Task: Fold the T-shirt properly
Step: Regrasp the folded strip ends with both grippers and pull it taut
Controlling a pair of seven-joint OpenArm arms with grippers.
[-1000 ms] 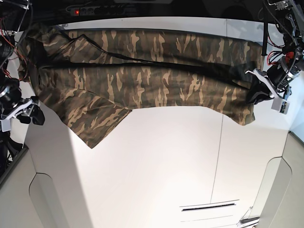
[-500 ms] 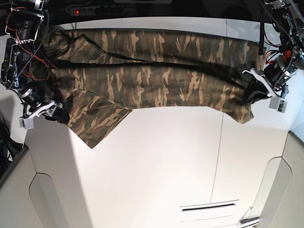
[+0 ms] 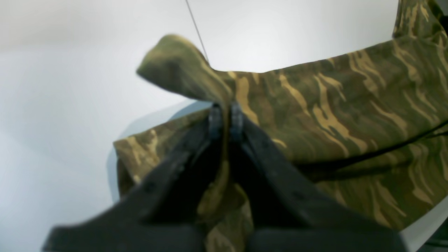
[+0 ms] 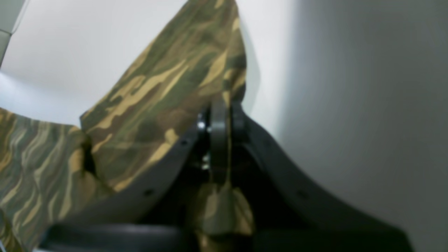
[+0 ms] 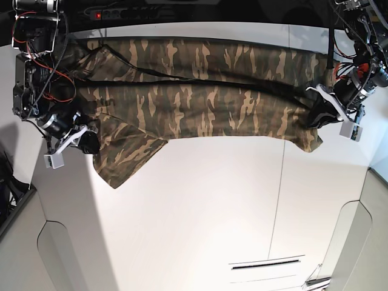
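T-shirt (image 5: 200, 109) | on table (image 5: 194, 212) | between both end effectors

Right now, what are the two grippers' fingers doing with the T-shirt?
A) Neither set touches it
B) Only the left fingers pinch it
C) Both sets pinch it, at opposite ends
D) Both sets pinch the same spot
C: the left gripper closes on one end of the T-shirt, and the right gripper closes on cloth at the other.

Camo T-shirt (image 5: 212, 109): matt cloth; tbl (image 5: 194, 212) smooth, semi-glossy.
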